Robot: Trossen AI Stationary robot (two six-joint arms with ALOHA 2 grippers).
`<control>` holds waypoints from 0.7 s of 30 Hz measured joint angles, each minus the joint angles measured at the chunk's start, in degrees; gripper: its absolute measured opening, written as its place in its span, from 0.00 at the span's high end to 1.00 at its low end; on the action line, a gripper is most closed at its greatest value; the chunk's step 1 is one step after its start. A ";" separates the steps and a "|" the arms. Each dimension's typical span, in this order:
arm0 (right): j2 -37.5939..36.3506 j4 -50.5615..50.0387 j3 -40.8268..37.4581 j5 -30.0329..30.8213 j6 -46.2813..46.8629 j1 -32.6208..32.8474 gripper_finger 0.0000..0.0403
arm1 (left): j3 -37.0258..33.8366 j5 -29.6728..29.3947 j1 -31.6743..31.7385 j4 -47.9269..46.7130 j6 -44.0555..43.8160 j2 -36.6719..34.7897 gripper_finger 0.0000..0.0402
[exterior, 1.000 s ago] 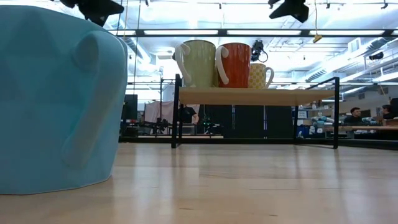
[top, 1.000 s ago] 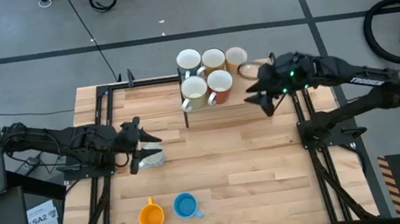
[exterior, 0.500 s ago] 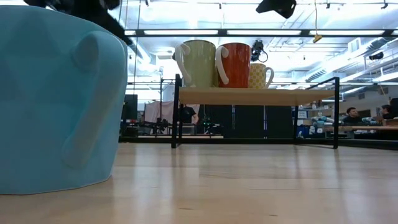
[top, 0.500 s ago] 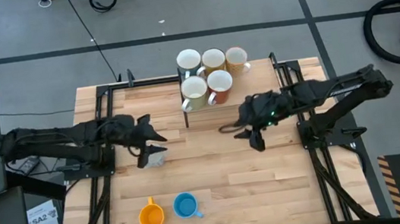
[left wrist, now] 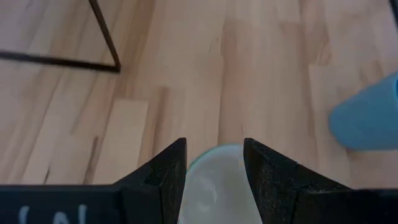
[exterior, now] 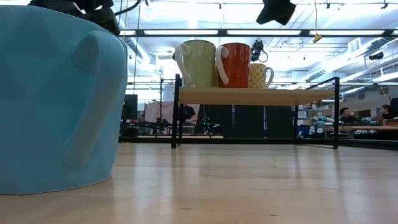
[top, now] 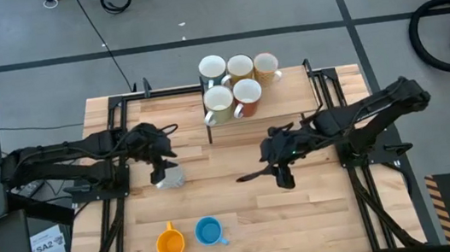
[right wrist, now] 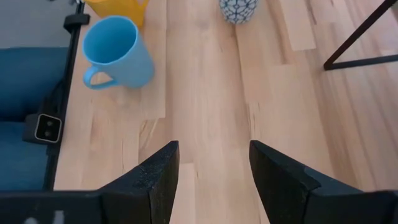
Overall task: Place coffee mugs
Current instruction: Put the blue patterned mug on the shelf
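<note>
On the raised shelf [top: 291,105] at the far side stand several mugs, among them a pale green one [exterior: 196,62] and a reddish-brown one [exterior: 235,64]. A white mug with a blue pattern [top: 171,177] stands on the table at left of centre. My left gripper [top: 161,162] is open above it, and its pale rim [left wrist: 217,177] shows between the fingers. A blue mug [top: 209,231] and an orange mug [top: 169,241] stand near the table's near edge. My right gripper [top: 282,173] is open over the table's middle, over bare wood [right wrist: 211,124]. My left gripper comes at the patterned mug from above, one finger [left wrist: 165,180] on each side of its rim [left wrist: 217,162]. Whether the fingers touch the mug, I cannot tell. The mug stands upright on the table.
The shelf's black frame legs [exterior: 176,112] stand on the table at the far side. Black rails [top: 117,156] run along both table sides. Bare wood lies between the two grippers and right of the blue mug [right wrist: 118,53].
My right gripper has swung from beside the shelf's right end toward the near edge and the left, coming down over the table's middle. My left gripper has come down toward the patterned mug. The patterned mug has stayed in place.
</note>
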 joint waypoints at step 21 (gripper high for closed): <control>1.91 1.43 0.02 0.00 -0.07 -0.02 0.50 | 0.00 -2.21 0.04 -0.66 7.59 11.84 0.59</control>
